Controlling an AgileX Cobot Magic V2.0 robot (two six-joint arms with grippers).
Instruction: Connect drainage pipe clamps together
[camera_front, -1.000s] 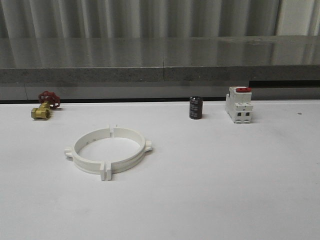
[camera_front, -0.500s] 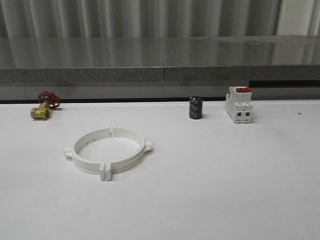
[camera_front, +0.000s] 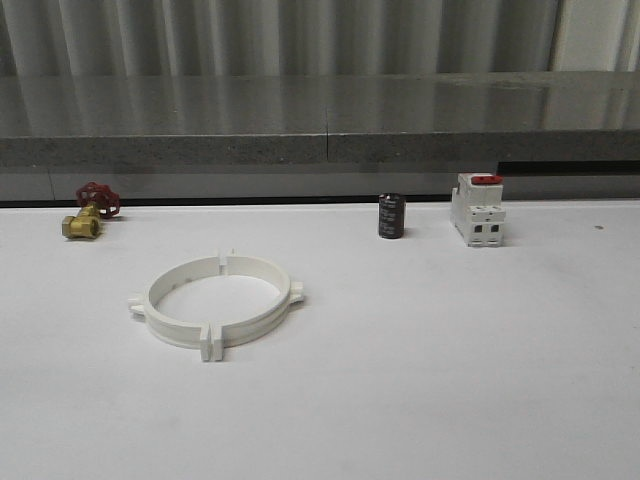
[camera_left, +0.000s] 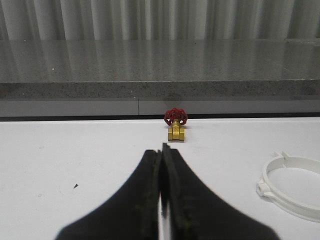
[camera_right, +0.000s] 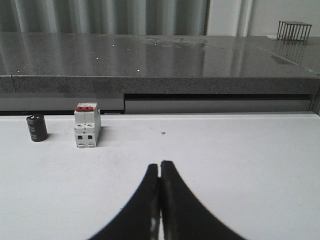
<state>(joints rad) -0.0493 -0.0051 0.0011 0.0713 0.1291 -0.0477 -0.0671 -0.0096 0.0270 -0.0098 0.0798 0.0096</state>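
The two drainage pipe clamps (camera_front: 215, 302) lie joined as a ring on the tabletop (camera_front: 450, 340). The left tool (camera_left: 161, 150) and right tool (camera_right: 159, 165) are both pressed together, holding nothing.

Counter (camera_front: 450, 380): white, matt, smooth, with a few faint dark specks. Drainage pipe clamps (camera_front: 214, 300): white plastic, smooth, dull sheen; the two halves form a ring lying flat. Valve (camera_front: 86, 215) near the counter's far left edge: yellow brass-looking metal body, slightly shiny, red handwheel. Cylinder (camera_front: 391, 216) at the far edge: black, satin casing. Breaker (camera_front: 477, 209) beside it: white plastic, red glossy top. Ledge (camera_front: 320, 115) behind the far edge: grey speckled stone look, polished, reflective top. Left fingers (camera_left: 161, 200) and right fingers (camera_right: 159, 200): black, matt, rubber-like.
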